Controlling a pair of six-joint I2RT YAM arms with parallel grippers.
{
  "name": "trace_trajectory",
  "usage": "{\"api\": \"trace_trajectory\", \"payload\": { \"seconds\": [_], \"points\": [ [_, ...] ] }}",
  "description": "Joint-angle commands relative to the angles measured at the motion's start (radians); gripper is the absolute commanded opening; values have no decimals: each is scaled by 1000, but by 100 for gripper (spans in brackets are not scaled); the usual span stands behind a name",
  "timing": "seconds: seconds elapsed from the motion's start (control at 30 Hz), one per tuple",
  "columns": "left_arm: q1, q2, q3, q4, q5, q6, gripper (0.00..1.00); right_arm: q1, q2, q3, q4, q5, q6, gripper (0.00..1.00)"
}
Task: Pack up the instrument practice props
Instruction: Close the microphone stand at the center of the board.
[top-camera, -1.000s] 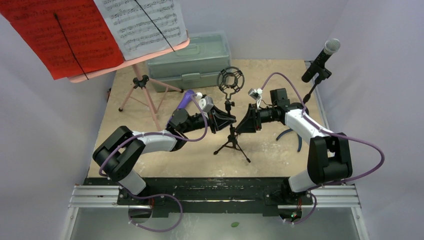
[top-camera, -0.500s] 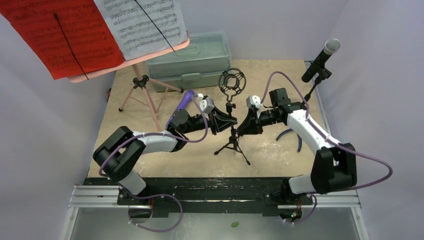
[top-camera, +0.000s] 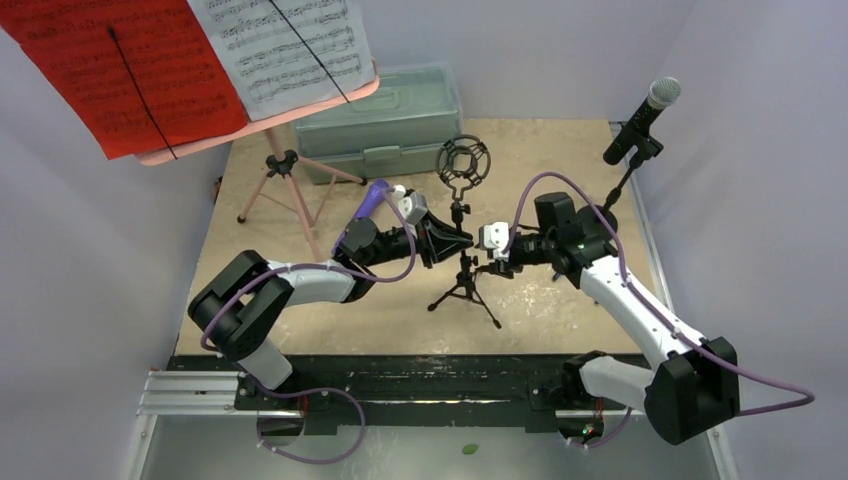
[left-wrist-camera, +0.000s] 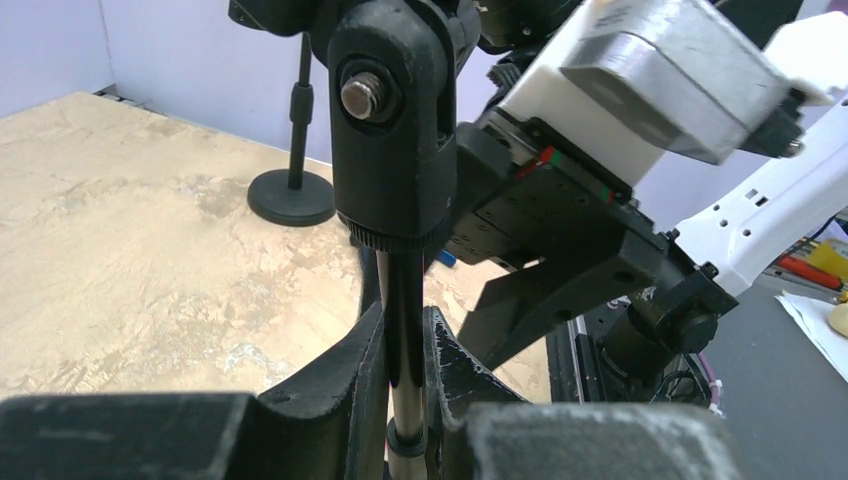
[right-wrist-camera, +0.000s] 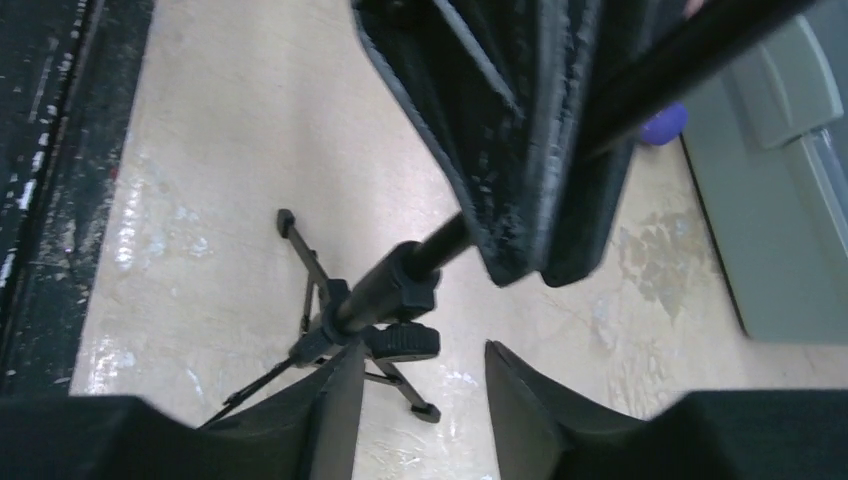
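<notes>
A small black tripod mic mount with a ring shock mount stands mid-table. My left gripper is shut on its thin pole, just below the swivel joint. My right gripper is open right of the pole, low by the tripod's knob; its left finger is beside the knob, no contact visible. The purple microphone lies behind my left arm. The black silver-headed microphone stands on its stand at the far right. The pink tripod holds red pages and white pages.
The grey-green case sits shut at the back centre, also at the right edge of the right wrist view. The round base of the right mic stand rests near the table's right edge. Walls close in the table on three sides.
My right arm has turned its wrist, so its open fingers now sit by the tripod's knob. My left gripper has kept its hold on the pole.
</notes>
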Motion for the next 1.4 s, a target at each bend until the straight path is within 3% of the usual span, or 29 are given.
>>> {"api": "trace_trajectory", "payload": {
  "seconds": [0.0,0.17,0.33,0.57,0.87,1.1,1.37],
  "points": [
    [-9,0,23,41,25,14,0,-19,-7,9,23,50,71,62],
    [-25,-33,50,-114,21,134,0,-172,-37,59,-150,-78,18,80],
    [-54,-68,86,-293,-24,297,0,-270,-62,88,-317,-181,-81,82],
    [-99,-87,79,-392,-77,404,0,-290,-42,90,-342,-183,-102,82],
    [-104,-131,-7,-368,-131,365,38,-293,-44,76,-369,-176,-129,83],
    [-104,-195,-64,-361,-145,370,61,-297,-40,69,-374,-164,-140,83],
    [-104,-200,-110,-375,-104,412,65,-298,-18,69,-396,-165,-166,84]
  ]
}}
